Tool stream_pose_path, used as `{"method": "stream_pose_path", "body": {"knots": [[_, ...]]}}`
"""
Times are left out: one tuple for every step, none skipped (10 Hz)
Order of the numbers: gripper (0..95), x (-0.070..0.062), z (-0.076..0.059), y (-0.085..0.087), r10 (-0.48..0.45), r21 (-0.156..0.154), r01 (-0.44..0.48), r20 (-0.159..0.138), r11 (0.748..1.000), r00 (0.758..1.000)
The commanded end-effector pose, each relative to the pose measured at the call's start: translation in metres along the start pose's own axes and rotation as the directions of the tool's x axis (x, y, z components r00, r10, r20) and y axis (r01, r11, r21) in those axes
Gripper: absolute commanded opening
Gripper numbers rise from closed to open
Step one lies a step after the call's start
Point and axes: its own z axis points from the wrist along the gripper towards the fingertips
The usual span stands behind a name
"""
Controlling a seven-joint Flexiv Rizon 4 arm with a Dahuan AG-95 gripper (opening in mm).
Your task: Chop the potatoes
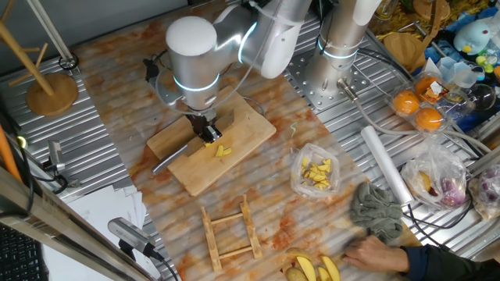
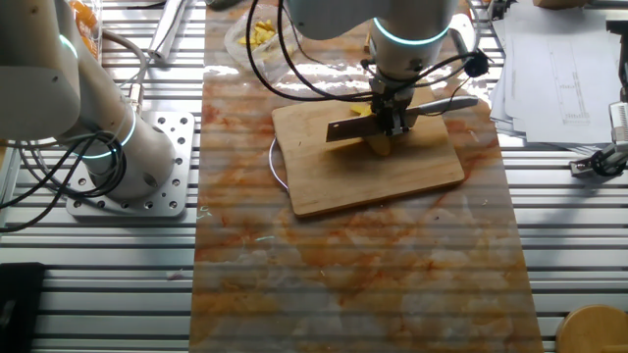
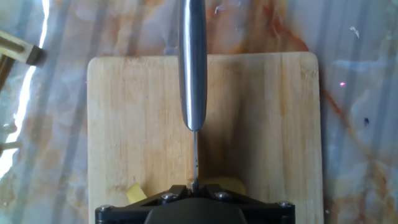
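A wooden cutting board (image 1: 246, 129) (image 2: 373, 181) (image 3: 261, 124) lies on the marbled mat. My gripper (image 1: 205, 131) (image 2: 393, 120) (image 3: 194, 186) hangs over its middle, shut on a knife. The knife's metal handle (image 1: 168, 160) (image 2: 446, 104) (image 3: 193, 62) sticks out sideways and the blade (image 2: 345, 126) stands edge-down on the board. Small yellow pieces of the potatoes (image 1: 223, 151) (image 2: 379, 146) (image 3: 135, 191) lie on the board right under and beside the blade. In the hand view another yellow piece (image 3: 228, 185) sits on the blade's other side, half hidden by the fingers.
A clear plastic tub of yellow chunks (image 1: 316, 173) lies right of the board. A wooden rack (image 1: 230, 230) is in front, with yellow wedges (image 1: 319, 269), a grey cloth (image 1: 377, 209) and a person's hand (image 1: 375, 251) nearby. A second arm's base (image 2: 128, 147) stands beside the mat.
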Motion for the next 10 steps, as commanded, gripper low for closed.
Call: {"method": "stream_pose_path", "body": {"knots": [[0.0,0.003,0.061,-0.001,-0.002,0.000,0.002,0.002,1.000,1.000],[0.0,0.003,0.058,-0.001,-0.001,-0.007,0.001,0.005,1.000,1.000],[0.0,0.002,0.049,-0.001,0.005,-0.023,-0.005,0.010,1.000,1.000],[0.0,0.001,0.041,0.000,0.015,-0.042,-0.014,0.011,0.999,1.000],[0.0,0.002,0.032,0.001,0.017,-0.053,-0.017,0.009,0.998,1.000],[0.0,0.004,0.025,0.002,0.020,-0.060,-0.020,0.003,0.998,1.000],[0.0,0.005,0.007,0.006,0.019,-0.048,-0.020,-0.010,0.999,1.000],[0.0,0.004,-0.001,0.008,0.015,-0.026,-0.015,-0.013,1.000,1.000],[0.0,0.003,-0.002,0.008,0.022,-0.029,-0.023,-0.009,0.999,1.000],[0.0,0.003,-0.001,0.008,0.022,-0.031,-0.022,-0.011,0.999,1.000]]}}
